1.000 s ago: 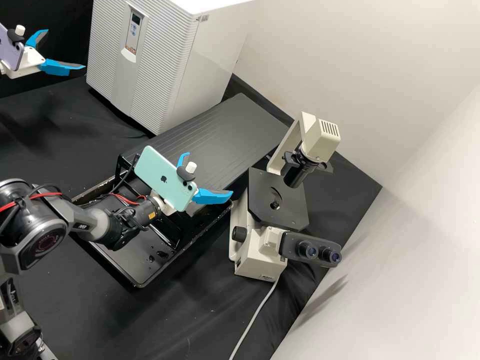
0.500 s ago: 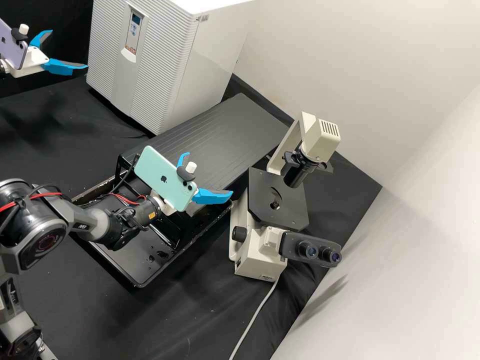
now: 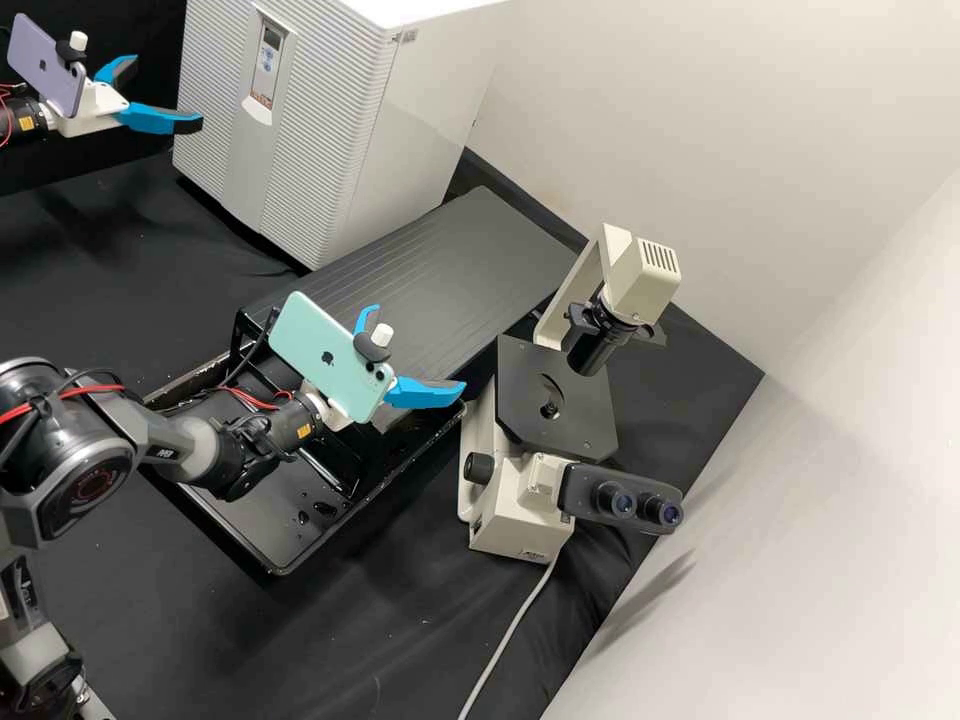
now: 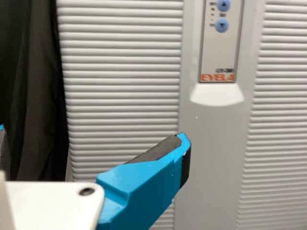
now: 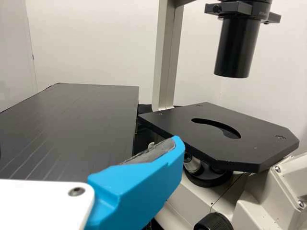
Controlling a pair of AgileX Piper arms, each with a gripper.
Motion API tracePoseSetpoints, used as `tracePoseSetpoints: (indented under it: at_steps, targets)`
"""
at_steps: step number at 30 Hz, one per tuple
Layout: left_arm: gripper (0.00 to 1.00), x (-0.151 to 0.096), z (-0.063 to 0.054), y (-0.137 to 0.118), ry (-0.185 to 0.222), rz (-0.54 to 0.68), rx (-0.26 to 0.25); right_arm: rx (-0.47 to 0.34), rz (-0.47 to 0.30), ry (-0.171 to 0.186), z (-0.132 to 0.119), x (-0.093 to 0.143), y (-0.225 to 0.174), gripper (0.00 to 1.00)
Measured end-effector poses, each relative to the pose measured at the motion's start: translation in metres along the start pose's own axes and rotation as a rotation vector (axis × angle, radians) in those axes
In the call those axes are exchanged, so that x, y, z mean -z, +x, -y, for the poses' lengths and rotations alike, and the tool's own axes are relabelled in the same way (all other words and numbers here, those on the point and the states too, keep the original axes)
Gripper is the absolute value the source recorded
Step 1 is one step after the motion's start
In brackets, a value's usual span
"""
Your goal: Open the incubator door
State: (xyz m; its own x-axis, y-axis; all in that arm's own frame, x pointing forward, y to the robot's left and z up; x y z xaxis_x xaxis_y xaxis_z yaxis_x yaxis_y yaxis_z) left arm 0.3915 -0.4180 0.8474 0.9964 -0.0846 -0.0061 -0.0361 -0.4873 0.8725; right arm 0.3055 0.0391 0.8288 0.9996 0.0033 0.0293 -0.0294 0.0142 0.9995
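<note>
The left gripper (image 3: 168, 90) is open, positioned at the front of the incubator door (image 3: 315, 120); contact cannot be confirmed. The door is closed. The incubator (image 3: 440, 90) stands by the far edge of the bench (image 3: 110, 235). The right gripper (image 3: 420, 347) is open, near the microscope (image 3: 520, 515).

The right arm (image 3: 85, 450) is dark grey and black, with rounded joints, a red cable (image 3: 95, 389) and a yellow label (image 3: 305, 431). The left gripper (image 3: 168, 92) and right gripper (image 3: 419, 347) are white with dark screws (image 4: 86, 191), blue fingers (image 5: 139, 189) and grey pads (image 5: 151, 152).
</note>
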Motion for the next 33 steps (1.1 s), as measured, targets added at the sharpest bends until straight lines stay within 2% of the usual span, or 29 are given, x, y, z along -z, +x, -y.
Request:
tracePoseSetpoints:
  at_steps: [10, 14, 16, 20, 22, 27, 33]
  targets:
    - [1.00, 0.017, -0.011, 0.009, 0.014, -0.003, -0.027, 0.000, 0.000, 0.000, 0.000, 0.000, 0.000, 1.00]
    - [1.00, 0.024, -0.004, 0.012, 0.015, 0.029, 0.001, 0.000, 0.000, 0.000, 0.000, 0.000, 0.000, 1.00]
    - [1.00, 0.024, 0.001, 0.015, 0.025, 0.085, 0.019, 0.000, 0.000, 0.000, 0.000, 0.000, 0.000, 1.00]
    - [1.00, 0.024, 0.006, 0.020, 0.085, 0.208, 0.015, 0.000, 0.000, 0.000, 0.000, 0.000, 0.000, 1.00]
    - [1.00, 0.026, 0.008, 0.021, 0.099, 0.249, 0.000, 0.001, -0.001, -0.001, 0.000, 0.000, 0.000, 1.00]
    - [1.00, 0.041, 0.020, 0.020, 0.079, 0.250, -0.014, 0.001, -0.001, -0.001, 0.000, 0.000, 0.000, 1.00]
    - [1.00, 0.066, 0.035, 0.014, 0.076, 0.214, 0.034, 0.001, -0.001, -0.001, 0.000, 0.000, 0.000, 1.00]
